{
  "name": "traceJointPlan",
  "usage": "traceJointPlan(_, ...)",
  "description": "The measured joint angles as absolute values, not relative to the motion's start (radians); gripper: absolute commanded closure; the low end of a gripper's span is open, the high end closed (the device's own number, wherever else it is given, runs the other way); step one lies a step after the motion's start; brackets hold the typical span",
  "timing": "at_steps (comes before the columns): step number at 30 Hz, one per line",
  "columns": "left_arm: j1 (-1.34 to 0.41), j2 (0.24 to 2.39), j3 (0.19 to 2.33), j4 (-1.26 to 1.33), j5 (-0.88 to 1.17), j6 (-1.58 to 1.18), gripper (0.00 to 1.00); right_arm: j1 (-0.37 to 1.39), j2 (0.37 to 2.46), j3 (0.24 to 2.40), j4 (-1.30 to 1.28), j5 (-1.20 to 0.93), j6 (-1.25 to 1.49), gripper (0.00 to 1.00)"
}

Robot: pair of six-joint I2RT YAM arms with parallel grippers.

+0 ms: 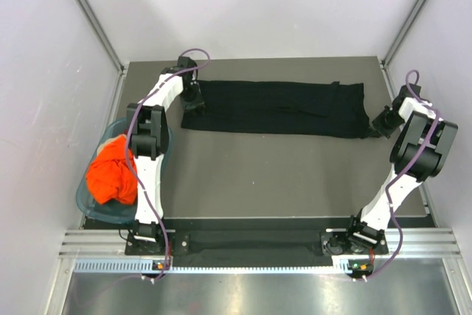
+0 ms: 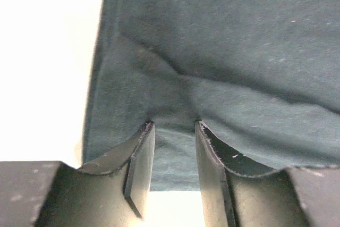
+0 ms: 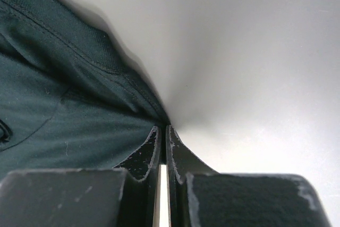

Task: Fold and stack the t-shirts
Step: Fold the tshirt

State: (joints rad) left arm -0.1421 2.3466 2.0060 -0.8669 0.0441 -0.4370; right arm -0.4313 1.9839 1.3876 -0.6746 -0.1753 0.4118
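Note:
The black t-shirt [image 1: 273, 108] lies as a long folded strip across the back of the table. My left gripper [image 1: 193, 102] is at its left end. In the left wrist view the jaws [image 2: 172, 126] are open, with both tips pressed on the black cloth [image 2: 223, 51] near its edge. My right gripper [image 1: 377, 125] is at the strip's right end. In the right wrist view it [image 3: 163, 128] is shut, with the shirt's hemmed edge [image 3: 79, 51] running into the fingertips. The orange t-shirt [image 1: 112, 173] lies bunched in the teal basket [image 1: 87, 198].
The teal basket sits at the table's left edge beside the left arm. White walls and metal posts close in the table on three sides. The grey tabletop [image 1: 273, 175] stretches between the shirt and the arm bases.

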Motion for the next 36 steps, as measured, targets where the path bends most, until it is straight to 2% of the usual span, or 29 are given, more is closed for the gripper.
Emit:
traceJointPlan(4,-0.138,2.330,1.991,-0.879,0.013,-0.416,0.57,-0.431,1.981,1.388,-0.680,-0.158,0.406,0.96)
traceJointPlan(5,-0.135,2.325,1.987,-0.885,0.007,-0.415,0.57,-0.432,1.979,1.388,-0.683,-0.147,0.400,0.86)
traceJointPlan(7,-0.131,2.310,1.976,-0.886,0.010,-0.415,0.58,-0.433,1.977,1.389,-0.692,-0.130,0.386,0.77)
traceJointPlan(8,-0.129,2.301,1.969,-0.883,0.023,-0.416,0.59,-0.434,1.977,1.391,-0.698,-0.123,0.376,0.68)
traceJointPlan(11,-0.123,2.269,1.938,-0.831,0.105,-0.422,0.61,-0.433,1.977,1.415,-0.731,-0.094,0.356,0.53)
traceJointPlan(14,-0.122,2.258,1.922,-0.757,0.223,-0.450,0.63,-0.419,1.977,1.467,-0.765,-0.072,0.344,0.45)
traceJointPlan(20,-0.127,2.302,1.920,-0.644,0.370,-0.516,0.64,-0.351,1.977,1.645,-0.763,-0.109,0.344,0.40)
traceJointPlan(26,-0.119,2.366,1.925,-0.586,0.430,-0.557,0.64,-0.238,2.025,1.730,-0.662,-0.265,0.395,0.36)
traceJointPlan(36,-0.105,2.401,1.976,-0.577,0.456,-0.596,0.62,-0.156,2.225,1.735,-0.570,-0.414,0.514,0.41)
